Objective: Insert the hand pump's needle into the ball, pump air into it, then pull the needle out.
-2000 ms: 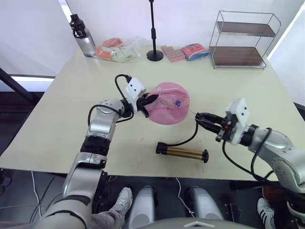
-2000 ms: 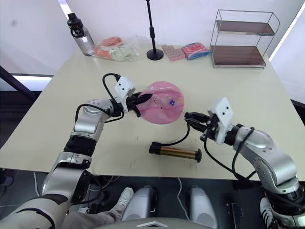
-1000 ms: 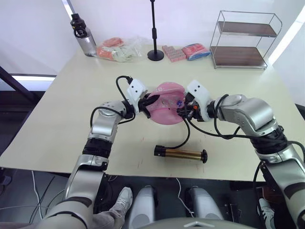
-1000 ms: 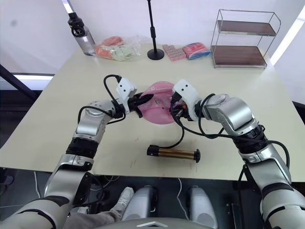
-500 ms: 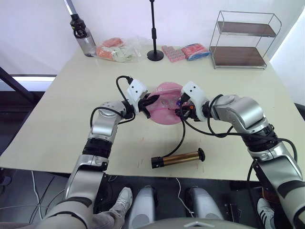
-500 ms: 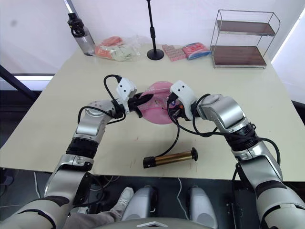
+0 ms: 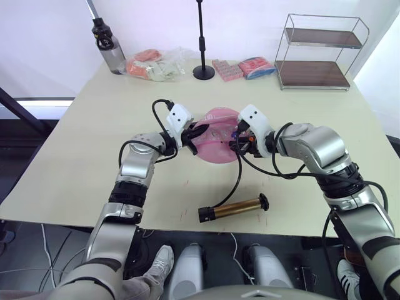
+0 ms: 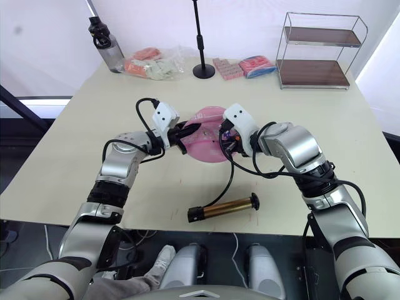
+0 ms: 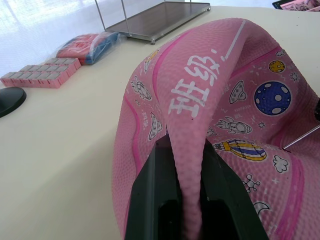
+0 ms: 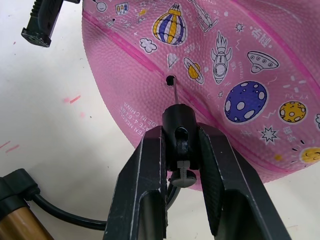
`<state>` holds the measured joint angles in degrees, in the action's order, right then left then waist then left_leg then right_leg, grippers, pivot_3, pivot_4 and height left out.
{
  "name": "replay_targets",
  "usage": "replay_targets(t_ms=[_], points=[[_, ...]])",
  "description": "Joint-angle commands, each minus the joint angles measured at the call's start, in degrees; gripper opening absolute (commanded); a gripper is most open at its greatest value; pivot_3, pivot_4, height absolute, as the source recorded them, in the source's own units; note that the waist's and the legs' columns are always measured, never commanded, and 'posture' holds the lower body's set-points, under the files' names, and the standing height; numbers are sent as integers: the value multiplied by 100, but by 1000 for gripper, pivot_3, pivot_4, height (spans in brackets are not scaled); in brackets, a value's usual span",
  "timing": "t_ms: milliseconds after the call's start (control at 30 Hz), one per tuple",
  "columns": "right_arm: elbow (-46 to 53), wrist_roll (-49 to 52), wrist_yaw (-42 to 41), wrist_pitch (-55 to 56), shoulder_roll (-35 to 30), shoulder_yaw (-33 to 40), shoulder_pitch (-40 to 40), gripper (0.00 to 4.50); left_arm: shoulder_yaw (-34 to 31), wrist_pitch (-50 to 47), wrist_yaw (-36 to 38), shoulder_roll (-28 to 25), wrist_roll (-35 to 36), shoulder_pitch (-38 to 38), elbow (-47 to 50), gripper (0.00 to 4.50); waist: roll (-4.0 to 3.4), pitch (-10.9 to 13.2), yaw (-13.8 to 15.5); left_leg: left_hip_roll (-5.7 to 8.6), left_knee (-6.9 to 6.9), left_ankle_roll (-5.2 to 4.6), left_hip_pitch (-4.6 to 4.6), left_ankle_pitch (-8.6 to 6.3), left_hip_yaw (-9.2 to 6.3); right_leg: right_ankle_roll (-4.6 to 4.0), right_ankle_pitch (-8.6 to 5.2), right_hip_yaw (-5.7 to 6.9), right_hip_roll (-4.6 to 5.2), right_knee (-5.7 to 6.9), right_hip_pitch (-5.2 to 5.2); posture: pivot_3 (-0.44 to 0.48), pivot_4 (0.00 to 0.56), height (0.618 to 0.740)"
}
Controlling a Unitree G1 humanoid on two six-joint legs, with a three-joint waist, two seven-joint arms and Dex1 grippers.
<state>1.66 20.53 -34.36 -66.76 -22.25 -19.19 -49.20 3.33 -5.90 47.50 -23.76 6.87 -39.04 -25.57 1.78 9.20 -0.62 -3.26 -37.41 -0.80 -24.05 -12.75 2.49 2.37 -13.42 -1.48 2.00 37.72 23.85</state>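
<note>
Right wrist view gives you the best look: your right gripper [image 10: 181, 145] is clamped on the black fitting, and the needle [image 10: 175, 96] has its tip right at the ball's [image 10: 240, 65] valve hole. You can't tell if it's actually in. Your left gripper [image 9: 182, 185] is pinching a fold of the half-flat ball, mid-table [image 7: 81, 156]. The pump [image 7: 232, 208] lies near the front edge, just in front of the ball, with its hose [image 7: 234, 181] curving up to your right gripper.

Ball [image 7: 219, 142] mid-table between left hand [image 7: 192, 136] and right hand [image 7: 237, 141]; hand pump [image 7: 232, 207] before it.
</note>
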Motion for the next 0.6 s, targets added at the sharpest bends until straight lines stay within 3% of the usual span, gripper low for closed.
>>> replay_targets(t_ms=[33,600], points=[[150,-38,-45,180,-25,178,-109,354,81,3,13,61,-42,18,2,70,0,0,0,0,0,0,0,0,0,0,0,0,0,0,0,0,150,740],[175,-199,-321,253,-92,-119,33,354,50,-46,-54,82,-25,47,32,70,0,0,4,0,0,0,0,0,0,0,0,0,0,-1,0,0,150,740]])
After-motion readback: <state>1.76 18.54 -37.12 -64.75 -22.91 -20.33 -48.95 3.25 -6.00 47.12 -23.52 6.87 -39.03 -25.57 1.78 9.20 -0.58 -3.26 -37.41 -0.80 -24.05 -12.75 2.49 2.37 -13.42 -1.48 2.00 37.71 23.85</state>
